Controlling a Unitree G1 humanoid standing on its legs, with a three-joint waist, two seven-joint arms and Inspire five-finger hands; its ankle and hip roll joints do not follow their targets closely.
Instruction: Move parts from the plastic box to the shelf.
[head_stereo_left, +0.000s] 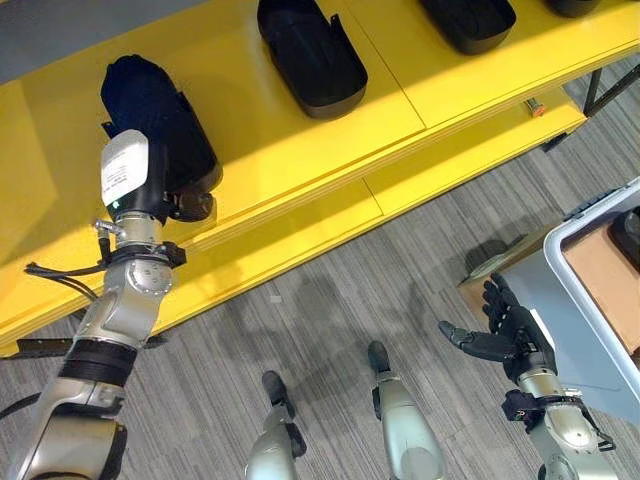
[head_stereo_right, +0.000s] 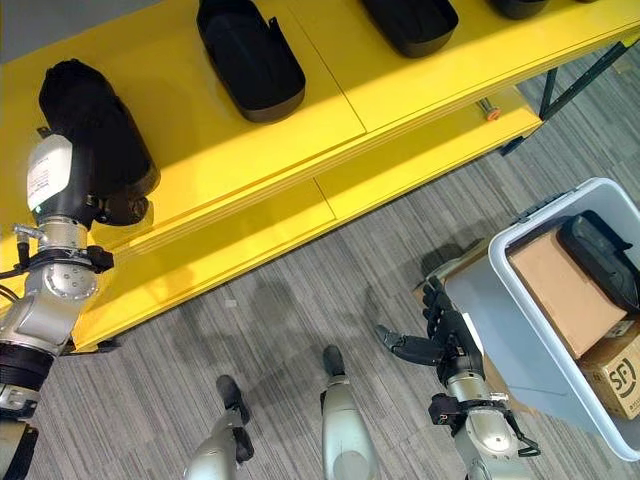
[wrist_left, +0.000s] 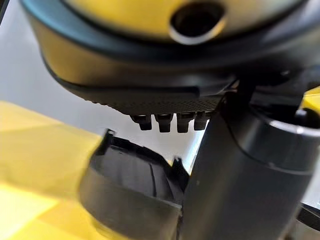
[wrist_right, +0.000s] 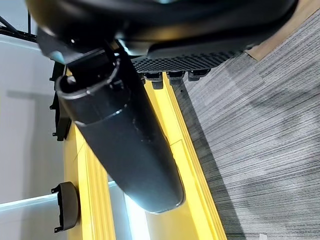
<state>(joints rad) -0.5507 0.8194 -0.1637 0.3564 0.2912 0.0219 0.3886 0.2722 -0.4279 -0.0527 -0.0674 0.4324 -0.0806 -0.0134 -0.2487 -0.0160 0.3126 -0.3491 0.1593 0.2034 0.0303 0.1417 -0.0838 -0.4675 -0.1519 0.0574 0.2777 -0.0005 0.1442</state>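
On the yellow shelf (head_stereo_left: 300, 140), at its left end, a black part (head_stereo_left: 150, 110) lies under the left hand (head_stereo_left: 185, 195). The arm reaches up and forward over it, wrist level with the shelf's edge; the fingers are straight, not curled on the part. The part looks like a stiff moulded shell: light, smooth, likely slippery, best taken across its raised side walls. More such parts (head_stereo_left: 310, 55) sit further along the shelf. At about the left hand's height, the right hand (head_stereo_right: 445, 345) hangs palm inward with fingers spread and relaxed, holding nothing, just beside the box (head_stereo_right: 520, 300), where another black part (head_stereo_right: 605, 255) rests on cardboard (head_stereo_right: 560, 290).
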